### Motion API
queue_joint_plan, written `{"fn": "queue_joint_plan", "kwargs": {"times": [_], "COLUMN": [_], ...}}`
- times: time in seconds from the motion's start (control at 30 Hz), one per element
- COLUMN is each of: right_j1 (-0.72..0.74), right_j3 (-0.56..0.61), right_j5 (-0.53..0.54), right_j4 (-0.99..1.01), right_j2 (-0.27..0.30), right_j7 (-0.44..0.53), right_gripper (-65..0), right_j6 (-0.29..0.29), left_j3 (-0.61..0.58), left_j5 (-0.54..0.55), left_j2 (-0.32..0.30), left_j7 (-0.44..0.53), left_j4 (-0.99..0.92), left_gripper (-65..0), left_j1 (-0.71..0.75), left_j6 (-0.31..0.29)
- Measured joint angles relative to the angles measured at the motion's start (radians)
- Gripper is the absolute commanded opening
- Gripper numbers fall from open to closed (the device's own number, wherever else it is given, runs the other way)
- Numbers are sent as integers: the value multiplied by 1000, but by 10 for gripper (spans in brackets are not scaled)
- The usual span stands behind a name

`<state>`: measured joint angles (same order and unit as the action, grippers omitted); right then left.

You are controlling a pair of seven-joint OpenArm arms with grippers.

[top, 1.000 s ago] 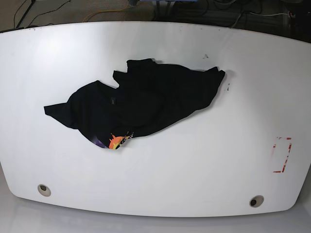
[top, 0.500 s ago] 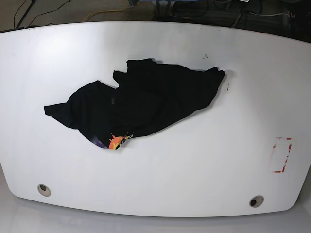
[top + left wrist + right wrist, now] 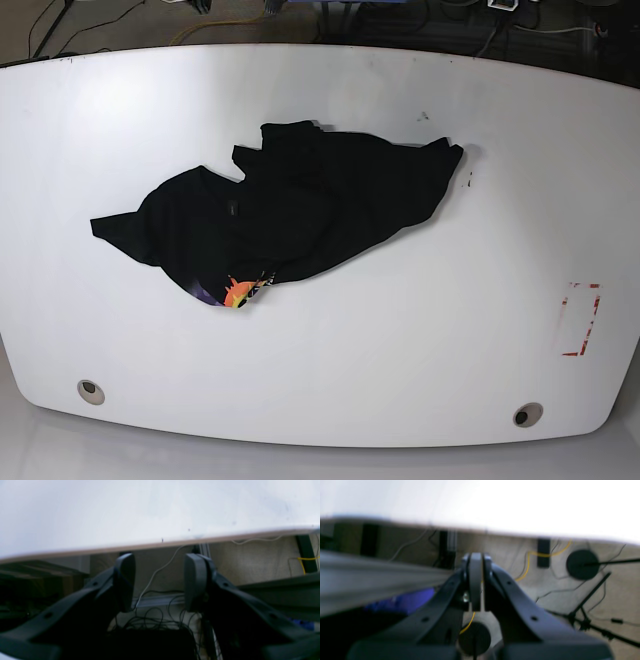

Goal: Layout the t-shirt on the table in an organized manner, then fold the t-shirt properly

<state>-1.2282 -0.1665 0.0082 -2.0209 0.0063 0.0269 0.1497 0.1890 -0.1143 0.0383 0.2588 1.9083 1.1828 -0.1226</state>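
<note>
The t-shirt [image 3: 285, 215] lies crumpled in a dark heap a little left of the middle of the table [image 3: 420, 330], nothing resting on it and nothing touching it. Most of what shows is plain black cloth. One pointed end stretches to the left, another reaches to the far right, and a small patch of the orange and purple print [image 3: 236, 292] peeps out at the near edge of the heap.

On the near side of the table, two round metal grommets sit by the edge, one at the left [image 3: 90, 390] and one at the right [image 3: 526, 414]. A red dashed rectangle [image 3: 581, 320] marks the right side, well apart from the shirt. A few small dark specks [image 3: 423, 116] dot the far part of the tabletop. Only the tips of the arms show at the far edge of the base view, so the space above the shirt is open.

The left gripper [image 3: 158, 580] hangs off the table, its fingers spread apart and empty, with the table edge [image 3: 160, 543] ahead of it and loose cables [image 3: 155, 620] on the floor beyond. The right gripper [image 3: 476, 580] is also off the table, its fingers pressed together on nothing. That view is blurred. It shows a yellow cable [image 3: 545, 553], a round black base [image 3: 581, 564] and a dark stand [image 3: 590, 615] on the floor.
</note>
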Motion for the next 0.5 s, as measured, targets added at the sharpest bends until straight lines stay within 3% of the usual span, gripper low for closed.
{"fn": "queue_joint_plan", "kwargs": {"times": [0.5], "right_j1": [37], "right_j3": [0], "right_j5": [0], "right_j4": [-1], "right_j2": [2], "right_j7": [69], "right_gripper": [-637], "right_j6": [-3], "left_j3": [-46], "left_j5": [0], "left_j2": [0], "left_j7": [4], "left_j4": [73], "left_gripper": [-361], "left_j1": [0], "left_j6": [-5]}}
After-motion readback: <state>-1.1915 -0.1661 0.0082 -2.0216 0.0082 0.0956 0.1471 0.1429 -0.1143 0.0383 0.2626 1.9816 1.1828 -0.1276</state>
